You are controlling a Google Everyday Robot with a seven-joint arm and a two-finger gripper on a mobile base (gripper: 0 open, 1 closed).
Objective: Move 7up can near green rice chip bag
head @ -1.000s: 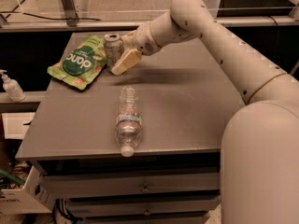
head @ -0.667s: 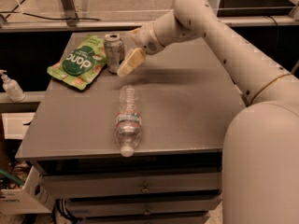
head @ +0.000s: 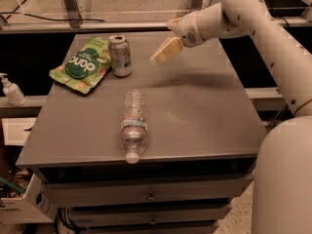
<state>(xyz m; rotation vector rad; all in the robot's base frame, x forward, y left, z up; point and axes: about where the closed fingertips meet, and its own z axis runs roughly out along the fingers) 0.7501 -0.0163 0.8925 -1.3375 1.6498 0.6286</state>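
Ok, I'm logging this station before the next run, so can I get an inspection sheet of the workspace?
Surface: grey table, top of a drawer unit.
Job's things: 7up can upright, right beside green rice chip bag lying flat, back left.
Clutter: water bottle on its side, cap at the front edge.
Gripper: gripper in the air right of the can, apart from it.
Cables: thin dark cable on the floor behind.
Surroundings: pump bottle at left.

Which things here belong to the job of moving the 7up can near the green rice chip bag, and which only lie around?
Job: 7up can, upright beside the green rice chip bag; gripper, in the air right of the can, apart from it.
Lying about: water bottle, on its side on the table; pump bottle, left of the table.
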